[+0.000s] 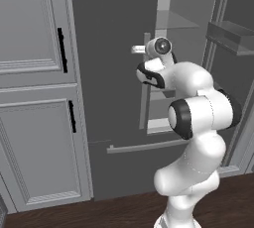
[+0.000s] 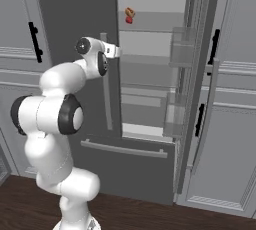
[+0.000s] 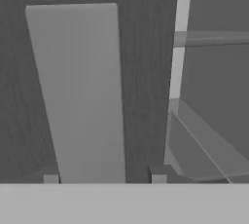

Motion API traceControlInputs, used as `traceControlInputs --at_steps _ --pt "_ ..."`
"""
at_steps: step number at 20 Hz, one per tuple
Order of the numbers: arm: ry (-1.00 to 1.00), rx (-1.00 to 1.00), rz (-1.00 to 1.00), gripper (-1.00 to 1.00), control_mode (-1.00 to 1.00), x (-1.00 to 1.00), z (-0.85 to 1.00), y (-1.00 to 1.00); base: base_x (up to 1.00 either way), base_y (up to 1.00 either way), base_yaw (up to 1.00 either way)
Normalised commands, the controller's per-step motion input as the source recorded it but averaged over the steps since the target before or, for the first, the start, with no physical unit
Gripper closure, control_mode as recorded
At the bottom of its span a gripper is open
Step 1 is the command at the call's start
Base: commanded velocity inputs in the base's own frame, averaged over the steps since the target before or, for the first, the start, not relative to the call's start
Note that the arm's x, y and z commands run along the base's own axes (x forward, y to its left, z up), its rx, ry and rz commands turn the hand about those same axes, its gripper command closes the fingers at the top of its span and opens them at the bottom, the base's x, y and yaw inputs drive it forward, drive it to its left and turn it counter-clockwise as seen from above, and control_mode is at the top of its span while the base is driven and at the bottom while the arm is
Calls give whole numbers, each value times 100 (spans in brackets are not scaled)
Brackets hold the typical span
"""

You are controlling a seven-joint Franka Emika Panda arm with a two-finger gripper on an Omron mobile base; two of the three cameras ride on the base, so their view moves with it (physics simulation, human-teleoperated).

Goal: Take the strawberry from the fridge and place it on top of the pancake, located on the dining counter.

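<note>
Hand at the fridge door handle, strawberry not yet fetched

Nearest, the hand straddles the fridge's vertical bar handle, fingertips on either side; whether it grips, I cannot tell. Farther in, at about 1 o'clock from the hand, the strawberry sits on an upper shelf beside an orange-brown item. Picking, carrying and placing all remain.

White arm folded upward, wrist level, pincer fingers pointing forward, partly closed.
</note>
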Motion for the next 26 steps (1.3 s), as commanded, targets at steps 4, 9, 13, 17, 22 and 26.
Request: traceControlInputs --at_steps 4,9,13,17,22,26 --pt "0 0 -37 100 -100 -73 -1 0 0 0 0" --pt "4 0 -48 100 -100 -75 -2 27 0 0 0" --pt "6 0 -50 100 -100 -79 -16 37 0 0 0" --pt "0 0 -29 100 -100 -81 -18 56 0 0 0" --pt "0 0 -5 100 -100 -71 -6 67 0 0 0" --pt "0 0 0 100 -100 -74 -10 84 0 0 0"
